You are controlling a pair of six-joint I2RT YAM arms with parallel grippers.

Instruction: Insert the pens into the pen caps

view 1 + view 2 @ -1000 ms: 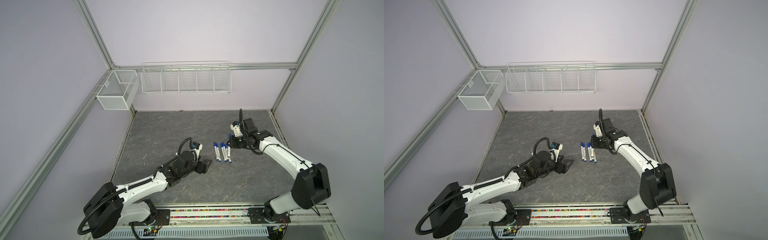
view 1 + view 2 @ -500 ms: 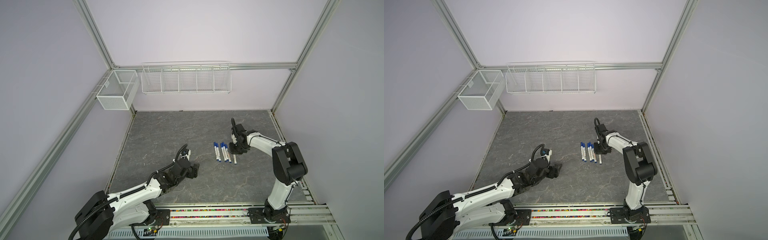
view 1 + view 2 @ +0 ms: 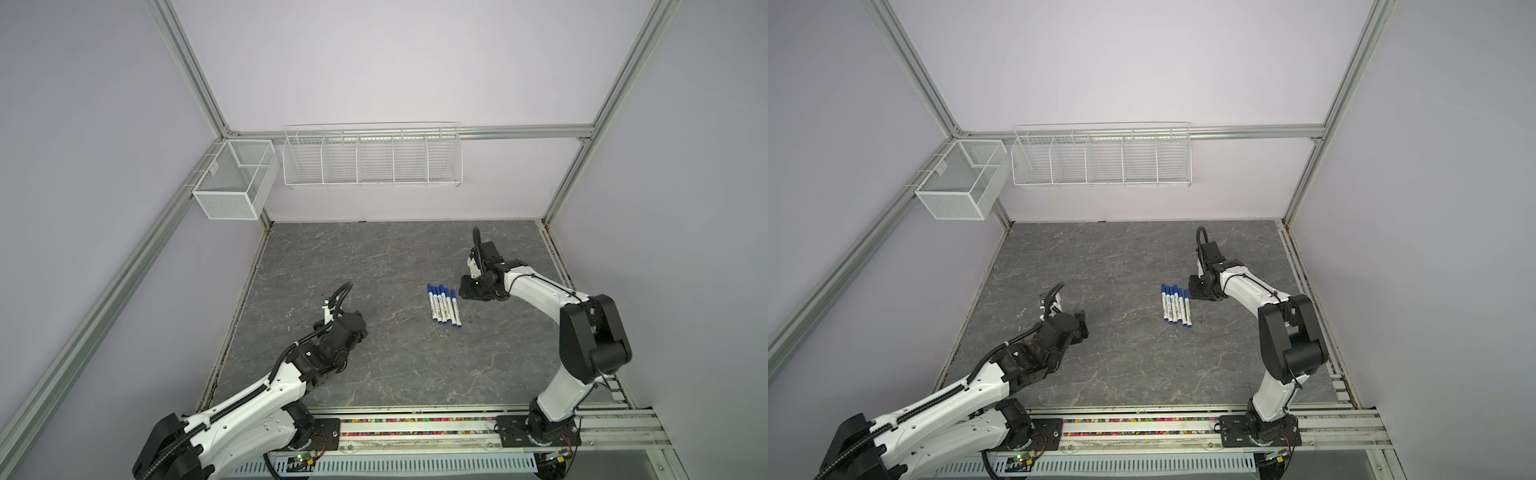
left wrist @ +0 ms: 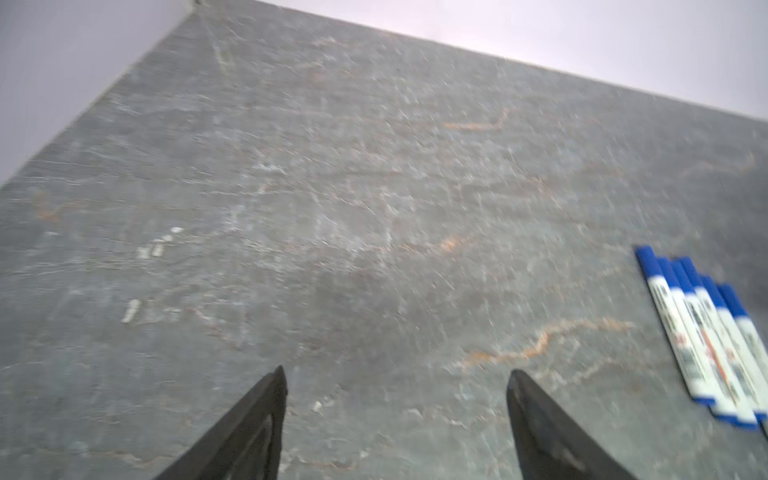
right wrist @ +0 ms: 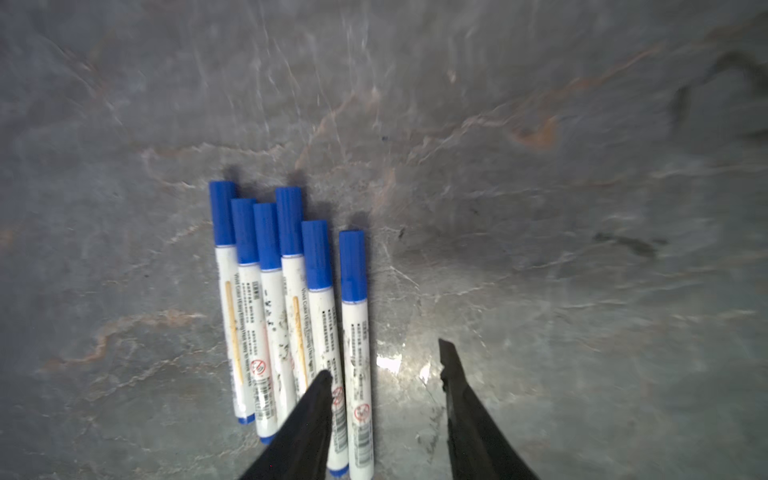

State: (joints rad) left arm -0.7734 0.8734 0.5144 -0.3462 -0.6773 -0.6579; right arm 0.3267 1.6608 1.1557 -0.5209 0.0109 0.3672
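Half a second ago a white pen barrel sticks out beneath the right gripper (image 3: 467,289) at the right edge of the row. Now that claw stands with jaws moderately apart, gripping nothing, and the pen lies free as the last in line. A second ago the left gripper (image 3: 360,328) sits nearer the pens (image 3: 444,305); now it is farther toward the left of the frame, well apart from them.

The right arm (image 3: 536,286) rises from its base at the lower right, folds at a raised elbow and reaches toward the upper left. In both top views its claw shows just beside the row's upper right end. In the right wrist view one jaw overlaps the barrels of pens in the middle of the row; whether it touches them I cannot tell. The left arm (image 3: 257,399) stretches low from the lower left corner toward the centre, its claw wide open over bare table (image 3: 374,257), holding nothing.

Counted: two arms, two grippers, six pens, six pen caps (image 5: 289,220), every cap seated on a pen. The pens lie side by side on the table, right of centre in both top views, capped ends toward the top of the frame, the right-hand ones set slightly lower. One wire rack (image 3: 372,158) of five compartments hangs on the back wall, one mesh box (image 3: 232,183) at the upper left.
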